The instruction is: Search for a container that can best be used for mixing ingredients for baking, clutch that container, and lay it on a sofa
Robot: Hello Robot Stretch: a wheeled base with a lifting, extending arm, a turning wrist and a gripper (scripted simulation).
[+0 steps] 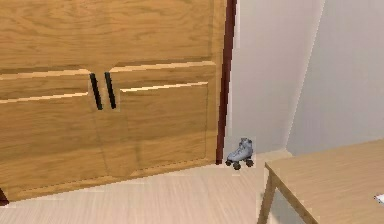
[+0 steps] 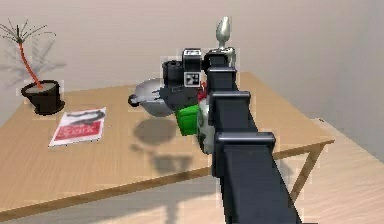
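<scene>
- Stretching across the wooden bench [image 2: 120, 165] in the arm side view: dark arm [image 2: 245, 150], ending at two white marker squares [image 2: 190, 58].
- Sitting just left of the squares: tool [image 2: 172, 92], right in front of a grey bowl [image 2: 148, 100].
- Showing no readable finger state on the tool, so cannot tell; but it is holding the grey bowl.
- Held above the bench near its middle: the grey bowl, with a green thing [image 2: 188, 120] just beside it, against the arm.
- Sticking up behind the arm: silver spoon-shaped thing [image 2: 224, 30].
- Lying on the bench's left part: red booklet [image 2: 80, 125], with a potted plant [image 2: 40, 92] standing behind it.
- Facing wooden cupboard doors [image 1: 110, 90] with black handles [image 1: 96, 90] in the forward view.
- Resting on the floor by the wall: roller skate [image 1: 240, 153], with a bench corner [image 1: 330, 180] showing at lower right.
</scene>
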